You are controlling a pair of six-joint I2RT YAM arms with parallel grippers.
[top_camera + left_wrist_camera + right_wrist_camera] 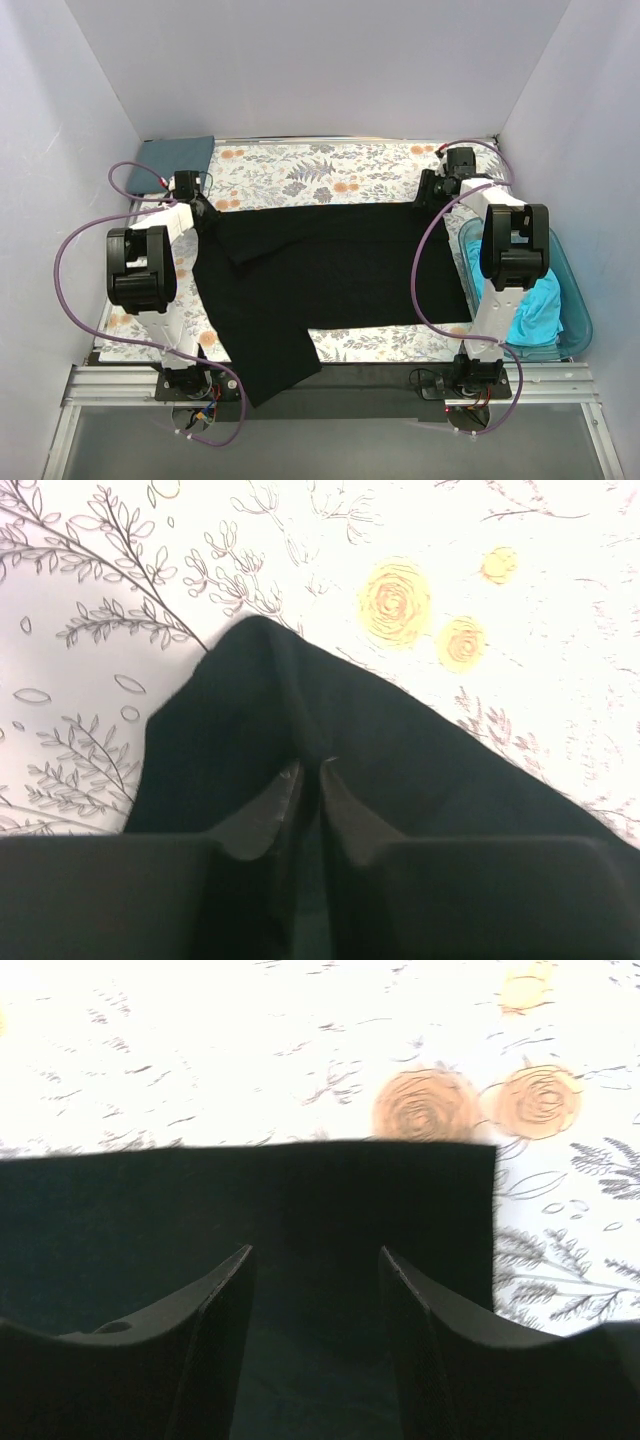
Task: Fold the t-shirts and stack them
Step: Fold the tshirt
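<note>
At far left the left claw (310,770) pinches the black t-shirt (330,265); the right claw (315,1255) stands half open over its corner.

A spread t-shirt (330,265) lies across the middle of the surface (320,170), its left part reaching over the near edge. A tub (578,300) stands to its right with a second t-shirt (535,305) inside; a third t-shirt (178,155) lies at the far left corner.
</note>
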